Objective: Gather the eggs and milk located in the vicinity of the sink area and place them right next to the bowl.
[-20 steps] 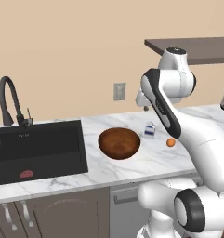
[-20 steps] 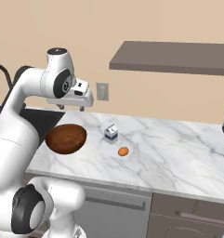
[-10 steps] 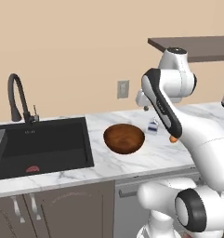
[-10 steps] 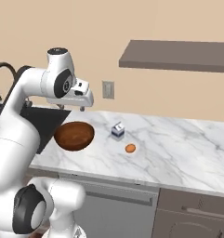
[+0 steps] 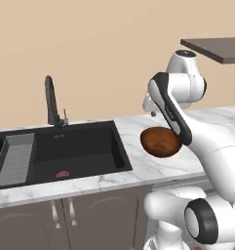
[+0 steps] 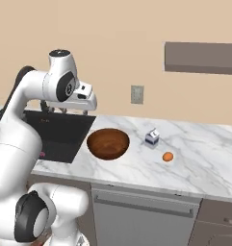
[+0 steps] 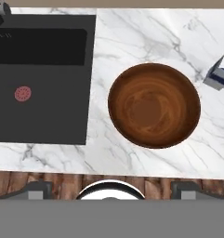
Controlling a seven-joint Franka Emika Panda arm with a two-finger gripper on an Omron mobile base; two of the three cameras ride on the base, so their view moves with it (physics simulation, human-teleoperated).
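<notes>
Gripper (image 6: pixel 83 102) raised well above the counter (image 6: pixel 194 163), at centre-left of the right base picture, over the strip between sink and bowl; jaws spread wide, nothing between them. Bowl (image 6: pixel 108 143) sits on the marble just right of the sink (image 5: pixel 65 151). Hand camera looks straight down: bowl (image 7: pixel 154 105) right of centre, sink basin across the upper left, the flat red disc (image 7: pixel 23 93) lying on the basin floor. Milk carton (image 7: pixel 218 75) cut by the right edge of that picture, near the bowl's rim but apart from it; in the right base picture the carton (image 6: pixel 152 138) stands upright, right of the bowl, and the orange-brown egg (image 6: pixel 168 156) lies further right and nearer the counter's front edge, apart from both. The egg is round-ish at this size; long axis cannot be read. The speckled egg is the one still to be found, and nothing egg-like can be made out in the basin or on the marble around it. Judgement: carton and brown egg already lie on the bowl's side; whatever is left to fetch would lie toward the sink, left of the gripper in the right base picture, so the turn should go that way. Faucet (image 5: pixel 51 100) stands behind the basin, a thing to clear on any low reach.
</notes>
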